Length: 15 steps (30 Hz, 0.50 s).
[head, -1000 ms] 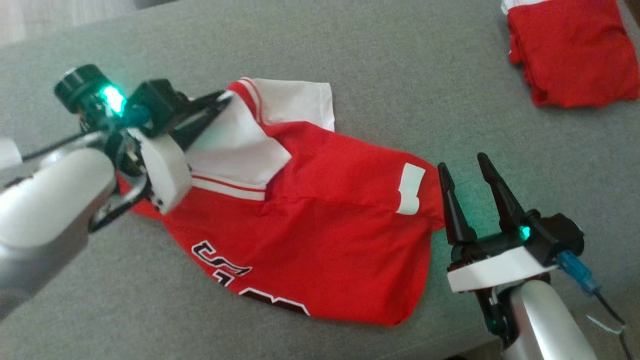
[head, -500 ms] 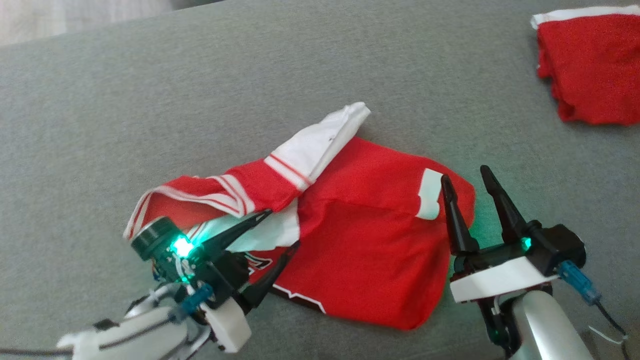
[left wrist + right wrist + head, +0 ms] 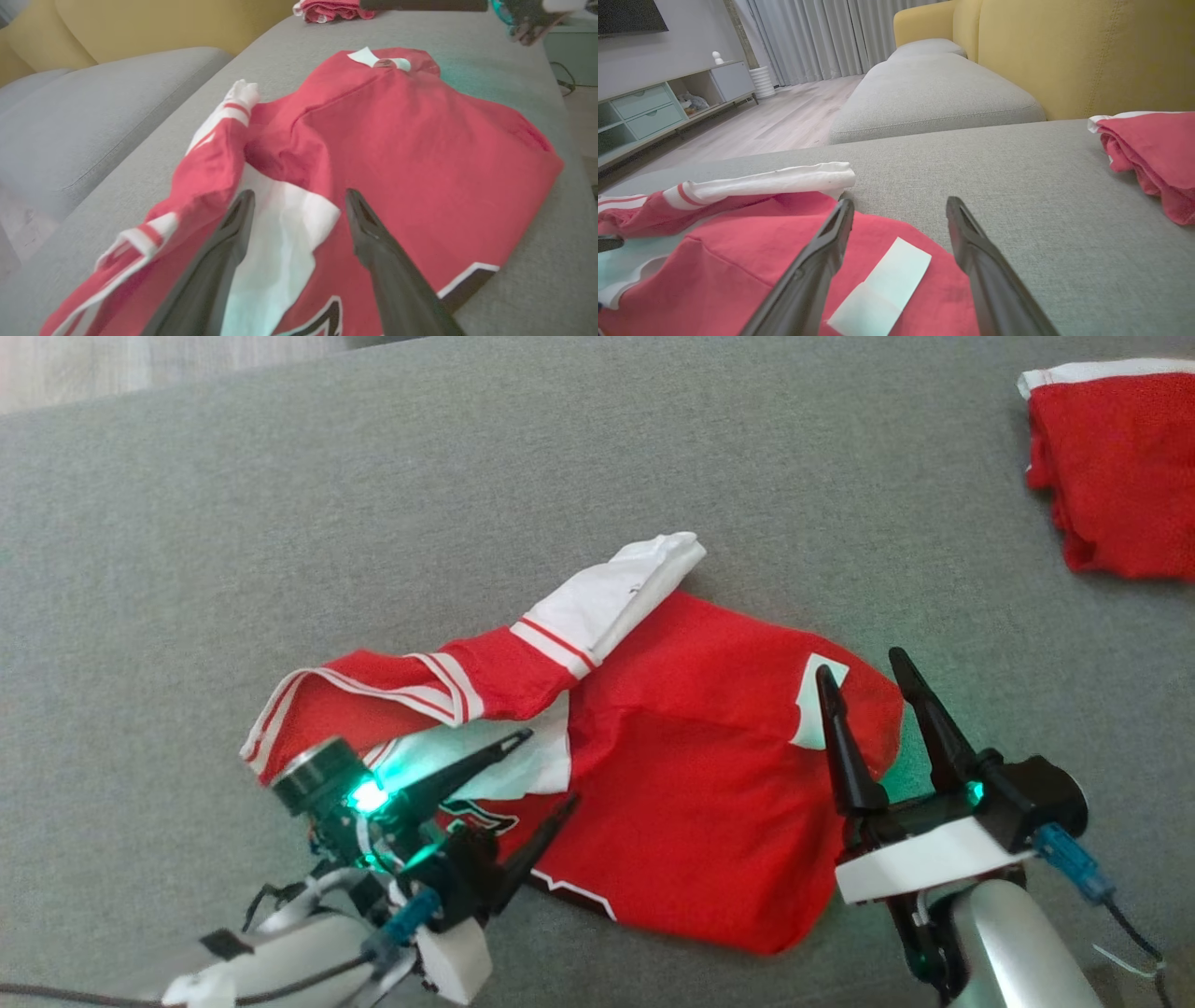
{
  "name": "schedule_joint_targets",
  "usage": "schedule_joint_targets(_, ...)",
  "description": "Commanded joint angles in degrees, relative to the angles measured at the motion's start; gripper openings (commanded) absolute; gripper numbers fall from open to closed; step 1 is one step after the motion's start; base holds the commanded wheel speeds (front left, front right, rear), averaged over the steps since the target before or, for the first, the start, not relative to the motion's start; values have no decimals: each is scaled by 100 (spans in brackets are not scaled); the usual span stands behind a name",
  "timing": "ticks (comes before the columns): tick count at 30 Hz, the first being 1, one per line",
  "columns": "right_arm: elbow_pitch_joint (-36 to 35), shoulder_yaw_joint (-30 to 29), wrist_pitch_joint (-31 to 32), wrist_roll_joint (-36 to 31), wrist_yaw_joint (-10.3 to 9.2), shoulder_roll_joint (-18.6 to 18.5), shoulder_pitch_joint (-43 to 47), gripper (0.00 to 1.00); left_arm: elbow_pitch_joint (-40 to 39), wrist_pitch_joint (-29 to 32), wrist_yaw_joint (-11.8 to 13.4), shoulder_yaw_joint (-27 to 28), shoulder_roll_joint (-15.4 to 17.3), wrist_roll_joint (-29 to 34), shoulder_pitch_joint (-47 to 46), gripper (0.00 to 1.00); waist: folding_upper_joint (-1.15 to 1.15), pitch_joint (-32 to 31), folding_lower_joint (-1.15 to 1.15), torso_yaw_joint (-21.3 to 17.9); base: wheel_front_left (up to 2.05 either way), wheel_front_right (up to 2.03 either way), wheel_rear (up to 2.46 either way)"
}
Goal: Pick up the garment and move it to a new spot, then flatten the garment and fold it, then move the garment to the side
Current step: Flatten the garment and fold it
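Observation:
A red and white garment (image 3: 691,775) lies crumpled on the grey sofa cushion (image 3: 280,523). Its striped sleeve (image 3: 448,681) is folded across the top, ending in a white cuff (image 3: 653,569). My left gripper (image 3: 549,767) is open at the garment's near left edge, over a white patch and black lettering, holding nothing. In the left wrist view its fingers (image 3: 373,242) straddle the white patch (image 3: 285,233). My right gripper (image 3: 859,665) is open over the garment's right edge. In the right wrist view the gripper (image 3: 900,201) is above a white label (image 3: 882,289).
A second red garment (image 3: 1120,476) lies bunched at the cushion's far right corner, seen again as red cloth (image 3: 1153,154). The yellow sofa back (image 3: 1064,56) rises behind it. Another grey cushion (image 3: 93,121) adjoins the left side. Wooden floor (image 3: 784,121) lies beyond.
My left gripper opened and let go of the white sleeve, after carrying it from the garment's far left toward the near edge. The sleeve now lies folded over. The head camera shifted slightly.

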Motion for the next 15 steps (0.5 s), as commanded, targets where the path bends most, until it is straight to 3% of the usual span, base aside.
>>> schedule_joint_targets(1,-156,126,-21,18,-4,-21,-19,100,-91,84,-74,227,73,143,-87,100,0,14,0,-25,0,0,0)
schedule_joint_targets(5,-154,132,-21,41,-4,-21,-37,100,17,268,-212,224,19,313,-31,100,0,33,0,-71,0,0,0)
schedule_joint_targets(11,-155,108,-21,76,-4,-21,-53,100,144,392,-221,223,-12,438,1,100,0,37,0,-98,0,0,0)
schedule_joint_targets(13,-155,99,-21,83,-4,-21,-48,100,154,398,-212,223,-9,461,-1,46,0,34,0,-95,0,0,0)
schedule_joint_targets(14,-156,93,-21,87,-4,-21,-46,100,153,400,-207,223,-9,468,-3,37,0,34,0,-92,0,0,0)
schedule_joint_targets(15,-156,88,-21,92,-4,-21,-43,100,149,404,-203,223,-11,471,-6,20,0,32,0,-86,0,0,0)
